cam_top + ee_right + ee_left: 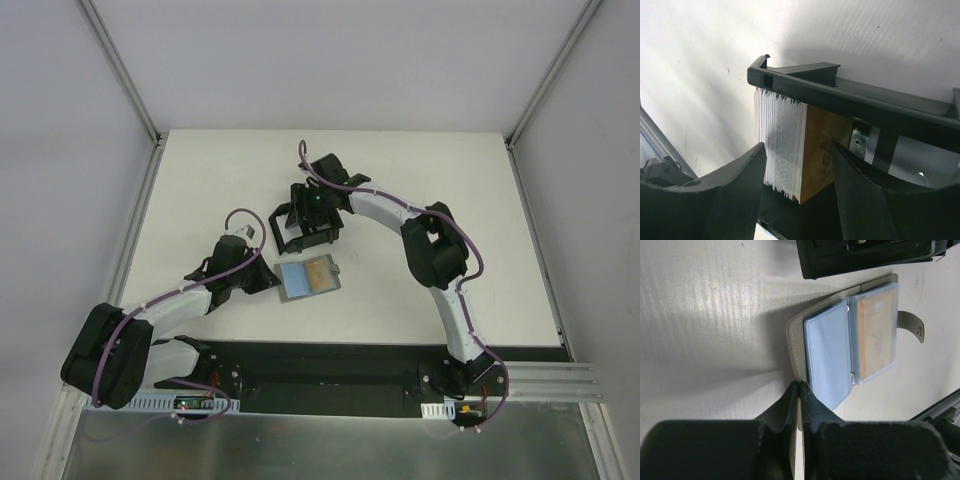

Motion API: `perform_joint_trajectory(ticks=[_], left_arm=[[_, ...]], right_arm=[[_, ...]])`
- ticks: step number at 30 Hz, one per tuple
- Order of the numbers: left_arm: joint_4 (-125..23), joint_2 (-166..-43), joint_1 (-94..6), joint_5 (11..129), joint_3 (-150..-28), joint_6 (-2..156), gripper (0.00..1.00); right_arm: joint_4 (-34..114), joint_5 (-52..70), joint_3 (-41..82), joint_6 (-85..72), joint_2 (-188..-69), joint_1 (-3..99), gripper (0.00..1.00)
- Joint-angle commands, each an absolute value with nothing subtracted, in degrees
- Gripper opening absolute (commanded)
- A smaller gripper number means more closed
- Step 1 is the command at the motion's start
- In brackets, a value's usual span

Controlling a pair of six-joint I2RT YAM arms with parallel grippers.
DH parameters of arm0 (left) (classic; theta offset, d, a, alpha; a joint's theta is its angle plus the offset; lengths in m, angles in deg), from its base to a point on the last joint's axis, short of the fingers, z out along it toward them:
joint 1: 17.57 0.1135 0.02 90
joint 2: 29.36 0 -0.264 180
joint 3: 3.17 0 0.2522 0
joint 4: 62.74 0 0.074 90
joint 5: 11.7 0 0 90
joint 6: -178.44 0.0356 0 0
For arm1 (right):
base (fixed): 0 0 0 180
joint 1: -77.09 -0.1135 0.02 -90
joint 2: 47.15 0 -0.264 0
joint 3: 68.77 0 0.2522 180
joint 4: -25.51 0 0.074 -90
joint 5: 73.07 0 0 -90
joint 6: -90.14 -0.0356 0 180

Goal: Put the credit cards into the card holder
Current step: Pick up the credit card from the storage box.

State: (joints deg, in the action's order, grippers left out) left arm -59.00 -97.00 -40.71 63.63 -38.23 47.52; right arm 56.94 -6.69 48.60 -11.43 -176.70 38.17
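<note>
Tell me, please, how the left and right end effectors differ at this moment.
The left end effector is shut, pinching the card holder's grey cover; the right end effector is open, its fingers astride the cards standing in the tray. The left lies low beside the open holder; the right reaches farther back to the tray. Both have black fingers.

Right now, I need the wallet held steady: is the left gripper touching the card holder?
Touching. The left wrist view shows the left gripper shut on the grey edge of the card holder.
</note>
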Motion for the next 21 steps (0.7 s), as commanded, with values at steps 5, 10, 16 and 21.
perform_joint_trajectory(ticks=[5, 10, 16, 21], left_arm=[[-59.3, -97.6, -39.9, 63.0, -39.9, 48.7, 0.0], [-59.2, -97.9, -39.9, 63.0, -40.0, 48.8, 0.0], [-59.4, -98.3, -40.0, 62.7, -40.2, 48.8, 0.0], [-59.5, -98.3, -39.9, 62.5, -40.2, 48.7, 0.0]], right_arm=[[54.7, -9.6, 49.1, -12.3, -173.2, 38.4, 0.49], [54.6, -8.8, 48.3, -12.3, -172.2, 38.6, 0.42], [54.1, -8.1, 47.3, -12.3, -170.8, 39.0, 0.3], [53.9, -7.8, 46.5, -12.1, -169.6, 39.4, 0.2]])
